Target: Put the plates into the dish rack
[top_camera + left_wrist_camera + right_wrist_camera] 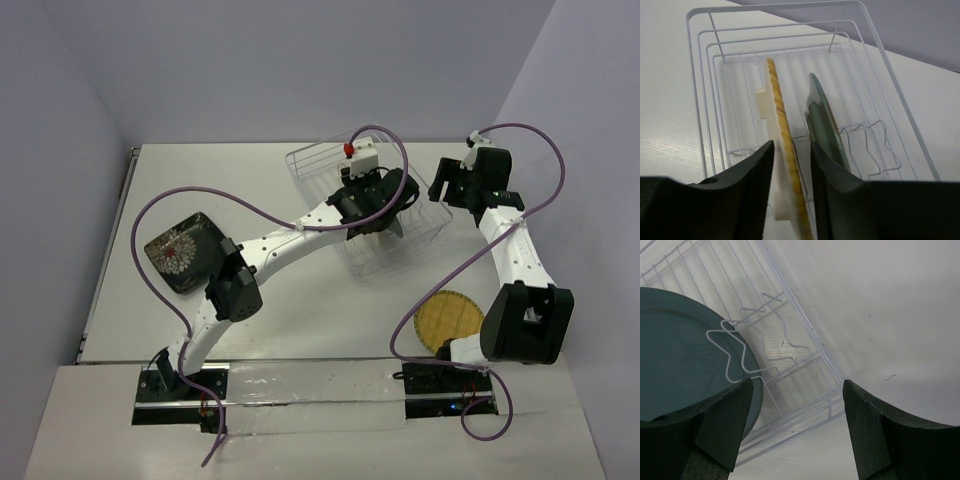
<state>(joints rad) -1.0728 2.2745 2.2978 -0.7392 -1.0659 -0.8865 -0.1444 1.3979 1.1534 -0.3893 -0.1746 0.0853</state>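
Note:
The white wire dish rack [312, 166] stands at the table's back middle. My left gripper [372, 212] reaches into it and is opening around a tan woven plate [780, 111], which shows edge-on and upright between the jaws [792, 145]. A grey-blue round plate [822, 116] stands upright in the rack just right of it and also shows in the right wrist view [680, 355]. My right gripper [447, 188] is open and empty over the rack's right end [797, 382]. A black square plate with a white flower pattern [183, 250] lies at the left. A tan woven round plate [447, 320] lies by the right arm's base.
The rack's rim [875, 40] and upright tines [875, 145] surround the left fingers. The rack's corner wires [805, 325] lie under the right gripper. Purple cables loop over both arms. Walls close the table at the back and sides.

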